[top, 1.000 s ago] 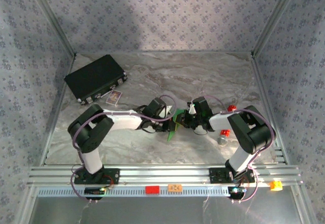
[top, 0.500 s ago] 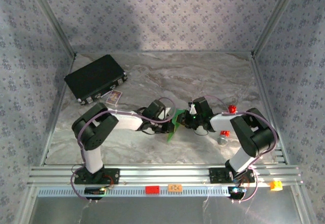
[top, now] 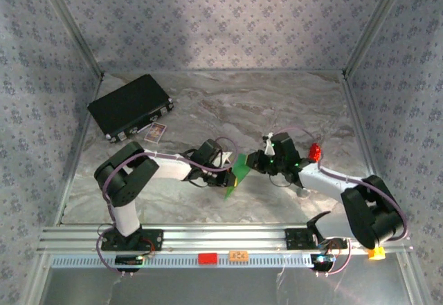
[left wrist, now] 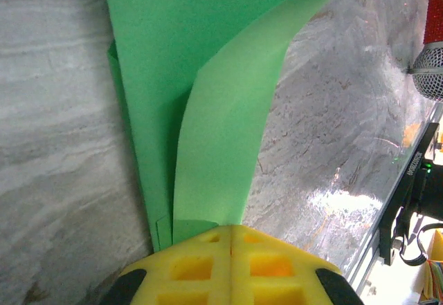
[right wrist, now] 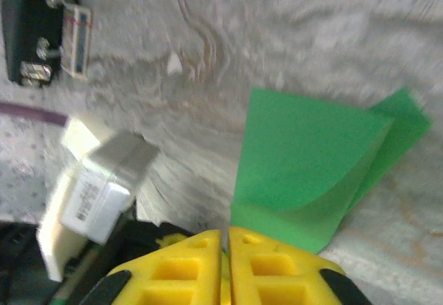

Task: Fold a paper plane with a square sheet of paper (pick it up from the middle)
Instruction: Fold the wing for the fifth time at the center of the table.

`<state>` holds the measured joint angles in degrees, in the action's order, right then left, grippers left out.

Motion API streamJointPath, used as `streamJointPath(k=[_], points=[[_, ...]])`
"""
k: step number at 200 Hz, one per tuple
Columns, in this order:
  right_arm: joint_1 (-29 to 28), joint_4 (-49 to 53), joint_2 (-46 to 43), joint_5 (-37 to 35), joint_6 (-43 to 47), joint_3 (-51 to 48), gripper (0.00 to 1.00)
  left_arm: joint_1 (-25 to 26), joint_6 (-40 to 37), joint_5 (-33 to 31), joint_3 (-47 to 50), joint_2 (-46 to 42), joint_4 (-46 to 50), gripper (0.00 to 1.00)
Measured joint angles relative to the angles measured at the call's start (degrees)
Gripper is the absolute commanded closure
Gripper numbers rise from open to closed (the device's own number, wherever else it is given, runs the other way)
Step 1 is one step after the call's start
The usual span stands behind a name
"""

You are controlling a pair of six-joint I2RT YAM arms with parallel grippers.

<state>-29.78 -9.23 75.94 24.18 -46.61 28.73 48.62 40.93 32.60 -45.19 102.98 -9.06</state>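
Green thin paper sheet [top: 237,171], part-folded, held off the bench between two end effectors at centre of the top view.
Left end effector [left wrist: 230,230]: yellow pads pressed together, pinching the sheet's lower edge at bottom centre of the left wrist view; a loose flap curls up from the pinch. Right end effector [right wrist: 225,239]: pads slightly apart at the bottom of the right wrist view, sheet edge just beside the tips; cannot tell if a corner is caught. Sheet likely very light and floppy, creases and tears easily, slides on the marble-look bench [top: 277,104]. Best pinched on an edge or along the fold, not the loose flap. Count: one sheet, two end effectors, one black rectangular case [top: 130,106] upper left, one small card [top: 156,132] just beside it, one small red cylinder [top: 315,151] right of centre.
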Motion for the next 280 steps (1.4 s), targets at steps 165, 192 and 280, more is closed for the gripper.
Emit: streamJointPath(k=[165, 192, 280], points=[[1.2, -5.8, 13.7, 2.3, 1.0, 0.8, 0.91, 0.0, 0.0, 0.0, 0.4, -0.2, -0.1, 1.00], [2.7, -6.1, 13.9, 2.3, 1.0, 0.8, 0.91, 0.0, 0.0, 0.0, 0.4, -0.2, -0.1, 1.00], [5.1, -5.9, 9.0, 1.3, 1.0, 0.8, 0.89, 0.0, 0.0, 0.0, 0.4, -0.2, 0.0, 1.00]])
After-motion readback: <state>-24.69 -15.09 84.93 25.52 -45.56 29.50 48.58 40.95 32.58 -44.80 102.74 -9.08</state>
